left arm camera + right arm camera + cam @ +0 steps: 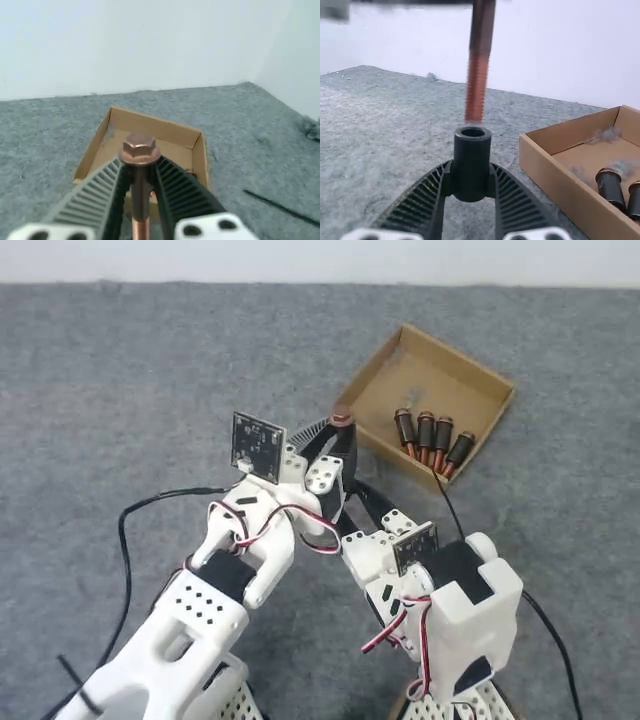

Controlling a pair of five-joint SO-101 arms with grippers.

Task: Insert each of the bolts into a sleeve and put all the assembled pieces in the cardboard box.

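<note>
My left gripper [140,172] is shut on a copper bolt [139,165], hex head up and threaded shank hanging down between the ribbed fingers. My right gripper [471,175] is shut on a black sleeve [471,162], held upright with its bore open. The bolt's threaded tip [476,85] hangs just above the sleeve's mouth, close to its far rim. In the high view the bolt head [341,421] sits beside the near-left wall of the cardboard box [480,375]. Several assembled pieces [430,442] lie side by side inside the box.
Grey carpet covers the table all around. The box [555,170] stands close beside the held sleeve. A black cable [125,540] loops on the left of the left arm, and another black cable [280,210] lies on the carpet past the box.
</note>
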